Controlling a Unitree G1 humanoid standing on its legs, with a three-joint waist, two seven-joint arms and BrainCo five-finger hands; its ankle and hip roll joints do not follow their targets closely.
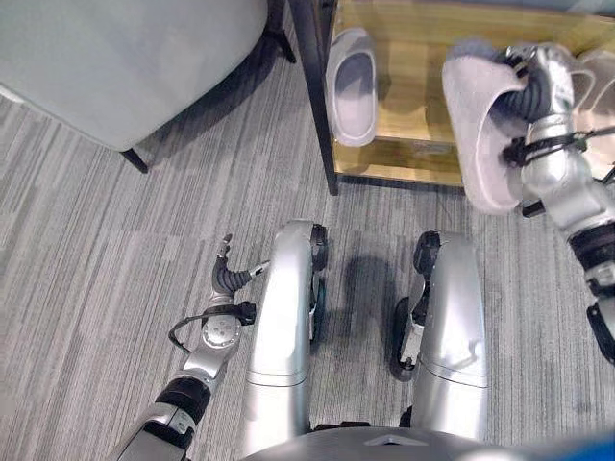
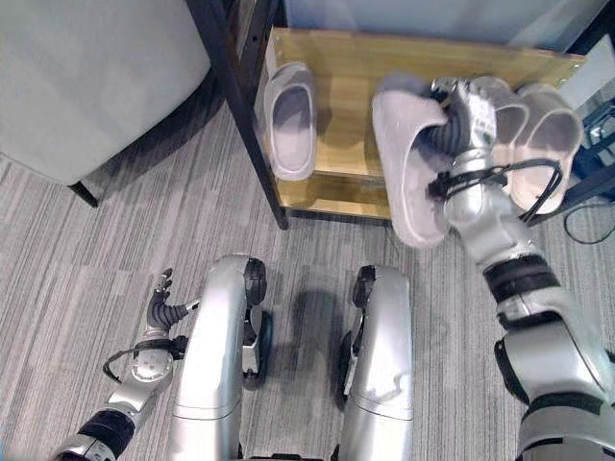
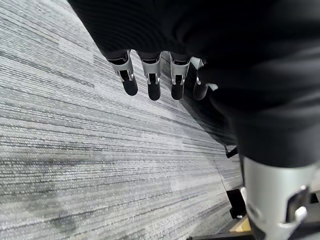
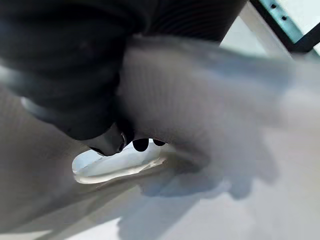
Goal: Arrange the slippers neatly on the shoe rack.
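- Held slipper (image 2: pixel 408 163): pale grey, soft matt foam, thick rounded sole, wide strap; carried tilted on edge above the front of the shoe rack shelf (image 2: pixel 346 72), open top side towards the head cameras, heel overhanging the shelf's front lip. Not yet set down.
- Right hand (image 2: pixel 459 115): closed round the strap, dark-tipped fingers hooked through the strap opening in the right wrist view; grip judged secure.
- Already on shelf: one slipper (image 2: pixel 290 120) at the left end, sole down, toe pointing away from the robot; further slippers (image 2: pixel 548 144) at the right end behind the right hand, partly hidden, count not clear.
- Gap between left slipper and right-end slippers judged wide enough for the held one.
- Progress: judged late stage; remaining work is lowering the held slipper flat into the gap, parallel with the others, then releasing.
- Shelf: smooth light wood board, slightly glossy, in a thin black metal frame (image 2: pixel 235 106).
- Floor (image 1: pixel 115 250): grey carpet with fine striped weave; no slippers seen lying on it.
- Left hand (image 1: pixel 227 272): low beside the body over the carpet, fingers loosely extended, empty, idle.
- Grey upholstered seat (image 1: pixel 125 58) with dark legs left of the rack.
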